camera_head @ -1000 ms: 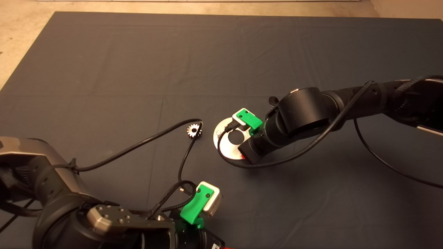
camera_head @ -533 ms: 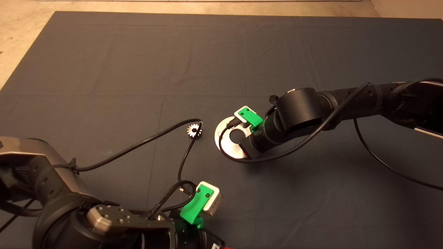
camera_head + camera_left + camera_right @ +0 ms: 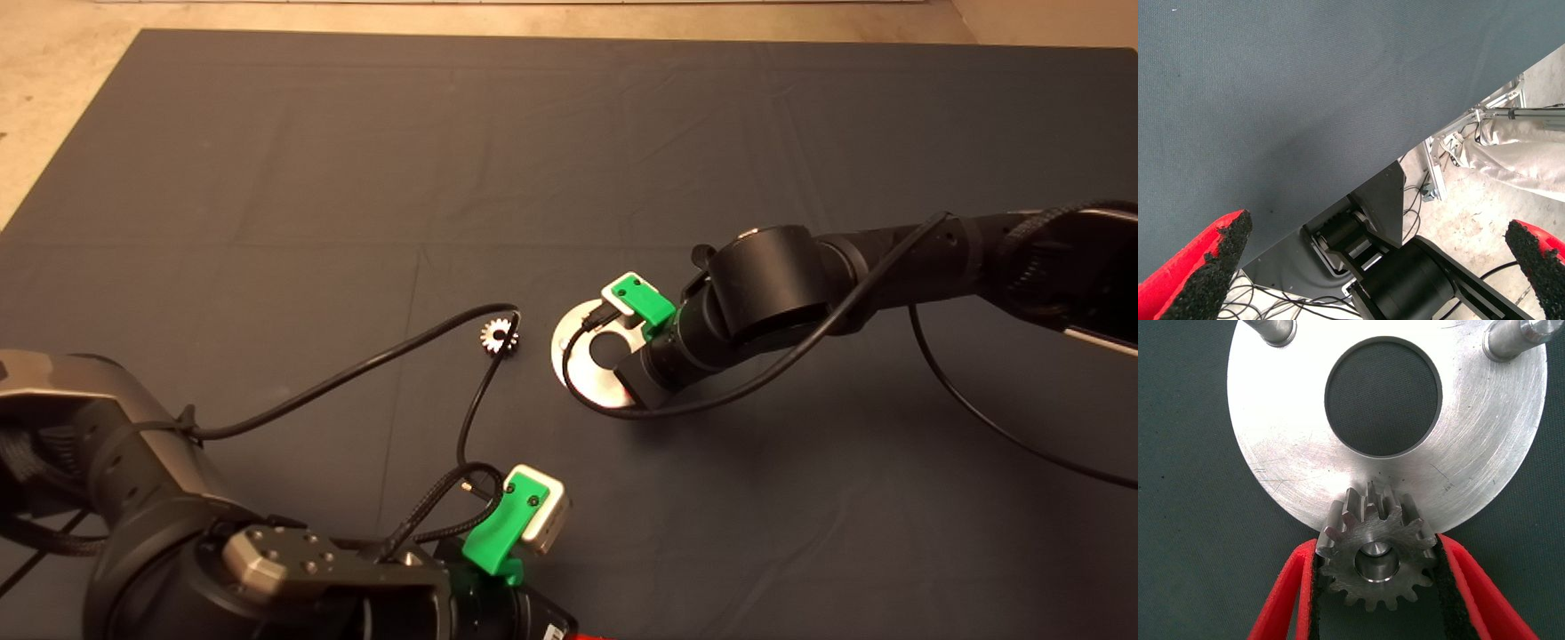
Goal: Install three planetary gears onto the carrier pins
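The right pincer (image 3: 1375, 587) grips a gear (image 3: 1375, 557) between its pads, threaded over a pin (image 3: 1376, 550) at the disc's (image 3: 1291, 453) edge. A second gear (image 3: 499, 335) lies on the mat beside the disc. The left pincer (image 3: 1378, 267) waits wide open, holding nothing, at the bench's near edge.

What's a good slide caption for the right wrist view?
Right gripper holds a gear over a pin at the disc rim.

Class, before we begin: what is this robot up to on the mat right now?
The right gripper is over the shiny carrier disc, its fingers around a small gear whose bore shows a pin's end inside. The other two pins are bare. A second gear lies on the mat beside the disc. The left gripper waits open at the mat's near edge.
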